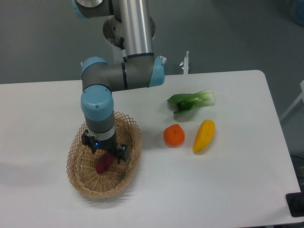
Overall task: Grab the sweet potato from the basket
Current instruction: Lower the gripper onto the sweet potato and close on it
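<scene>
Purple sweet potato [103, 163] lies in the basket [81, 183]; gripper [105, 151] hangs over it, jaws spread, holding nothing, to straddle it.

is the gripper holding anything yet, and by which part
No, nothing yet. The gripper is down inside the basket, right over the upper end of the sweet potato, but its fingers are spread open, so nothing is grasped.
</scene>
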